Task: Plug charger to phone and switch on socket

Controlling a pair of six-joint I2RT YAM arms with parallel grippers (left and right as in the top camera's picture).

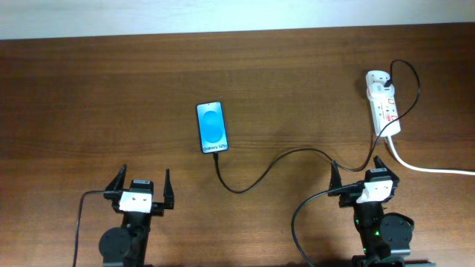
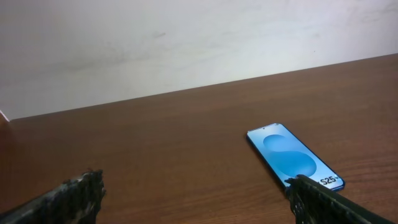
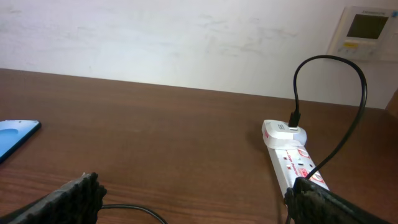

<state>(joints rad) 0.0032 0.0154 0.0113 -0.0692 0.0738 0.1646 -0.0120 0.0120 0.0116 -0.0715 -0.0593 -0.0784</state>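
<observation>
The phone [image 1: 212, 127] lies flat at mid table with its blue screen lit; it also shows in the left wrist view [image 2: 292, 155] and, as one corner, in the right wrist view [image 3: 15, 134]. The charger cable [image 1: 297, 152] runs from the phone's near short edge in a curve to the right, then loops up to a black plug on the far end of the socket [image 1: 384, 107]. The socket also shows in the right wrist view [image 3: 289, 155]. My left gripper [image 1: 141, 184] [image 2: 202, 202] is open and empty, in front of the phone. My right gripper [image 1: 356, 172] [image 3: 193, 199] is open and empty, just in front of the cable.
The socket's thick white cord [image 1: 430, 167] runs off the right edge of the table. A white wall panel [image 3: 364, 31] hangs behind the table. A pale wall borders the table's far edge.
</observation>
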